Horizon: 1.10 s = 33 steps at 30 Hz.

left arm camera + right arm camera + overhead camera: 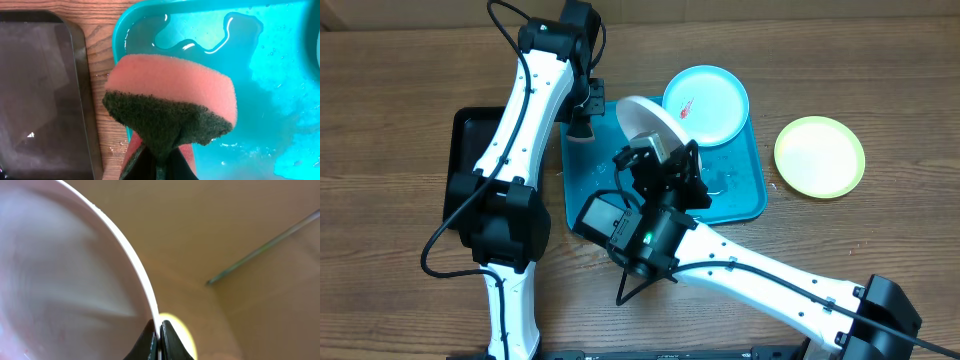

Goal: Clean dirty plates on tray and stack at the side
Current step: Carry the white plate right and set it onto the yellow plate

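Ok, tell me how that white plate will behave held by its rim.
Probably stiff: the white plate holds its shape pinched at one edge by the right hand. Likely slippery, given water pooled in the teal tray.

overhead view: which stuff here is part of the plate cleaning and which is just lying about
Job: white plate, rim pinched by right gripper; cyan plate on the teal tray; green-rimmed plate on the table beside it; sponge in left gripper.
Lying about: black tray, left of the teal tray.
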Each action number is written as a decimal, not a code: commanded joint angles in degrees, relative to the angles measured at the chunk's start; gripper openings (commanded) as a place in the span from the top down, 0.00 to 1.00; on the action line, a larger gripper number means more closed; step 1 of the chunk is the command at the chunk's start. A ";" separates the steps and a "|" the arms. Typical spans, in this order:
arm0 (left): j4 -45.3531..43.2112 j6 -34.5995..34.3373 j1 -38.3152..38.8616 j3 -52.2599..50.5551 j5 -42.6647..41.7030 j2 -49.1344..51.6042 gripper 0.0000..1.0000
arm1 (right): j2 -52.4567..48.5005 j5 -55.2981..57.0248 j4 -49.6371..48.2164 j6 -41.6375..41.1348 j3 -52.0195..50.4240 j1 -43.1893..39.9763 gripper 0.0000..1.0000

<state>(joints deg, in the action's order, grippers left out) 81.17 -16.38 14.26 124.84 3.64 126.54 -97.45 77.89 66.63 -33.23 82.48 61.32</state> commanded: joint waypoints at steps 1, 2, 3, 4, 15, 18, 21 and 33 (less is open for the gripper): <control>-0.09 -0.55 0.39 -0.24 -0.50 -0.52 0.96 | 1.88 -14.78 2.47 -6.62 1.22 -4.09 0.96; -0.09 -0.55 0.39 -0.24 -0.50 -0.52 0.96 | 1.88 -18.34 3.43 -8.00 1.22 -5.60 0.96; -0.11 -0.55 0.39 -0.24 -0.50 -0.52 0.96 | 1.88 -21.49 3.65 -8.20 1.16 -7.04 0.96; -0.13 -0.55 0.39 -0.24 -0.50 -0.52 0.96 | 1.88 -24.83 3.67 -8.17 1.16 -8.50 0.96; -0.15 -0.55 0.39 -0.24 -0.50 -0.52 0.96 | 3.67 -67.87 -5.20 8.68 1.16 -28.94 0.96; -0.15 -0.55 0.39 -0.24 -0.50 -0.52 0.96 | 4.92 -76.89 -5.90 10.54 1.16 -36.06 0.96; -0.20 -0.55 0.39 -0.24 -0.50 -0.52 0.96 | 5.42 -82.31 -5.18 10.80 1.16 -44.02 0.96; -0.17 -0.55 0.42 -0.24 -0.52 -0.52 0.96 | 5.38 -81.92 -5.25 10.73 -6.23 -74.01 0.96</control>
<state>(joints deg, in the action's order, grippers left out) 81.03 -16.38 14.26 124.84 3.64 126.54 -93.69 -3.60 62.43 -23.70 79.79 -8.62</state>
